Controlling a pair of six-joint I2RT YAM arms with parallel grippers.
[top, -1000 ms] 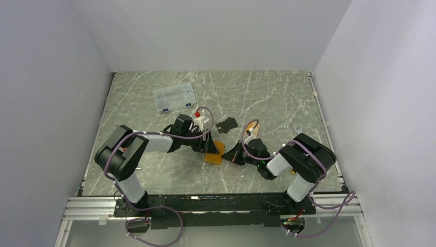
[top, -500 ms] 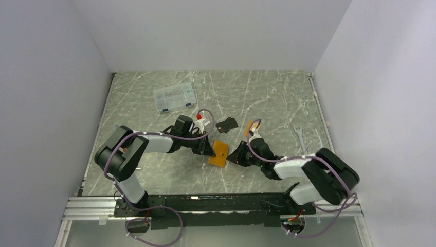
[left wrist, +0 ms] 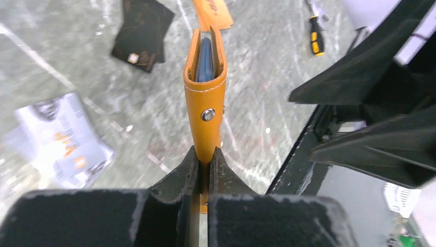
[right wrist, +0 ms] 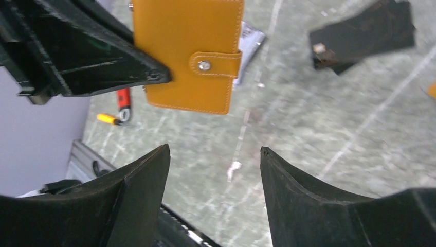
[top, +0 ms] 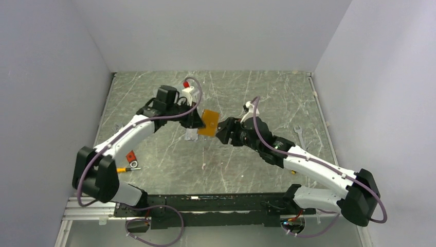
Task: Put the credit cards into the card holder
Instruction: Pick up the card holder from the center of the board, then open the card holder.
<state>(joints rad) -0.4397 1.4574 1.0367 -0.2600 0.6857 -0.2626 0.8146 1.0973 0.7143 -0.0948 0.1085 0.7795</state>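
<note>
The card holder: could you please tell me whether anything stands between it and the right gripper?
Nothing visible does. The card holder hangs in the air, pinched by the left gripper, and the open right gripper faces it across a clear gap. Its snap tab looks fastened, though.

A grey marbled table (top: 169,175) sits between plain white walls (top: 51,77). A small metal wrench (top: 300,135) lies at three o'clock from its centre. At eight o'clock a red block (top: 130,156) rests just beside a yellow-handled tool (top: 122,169)
</note>
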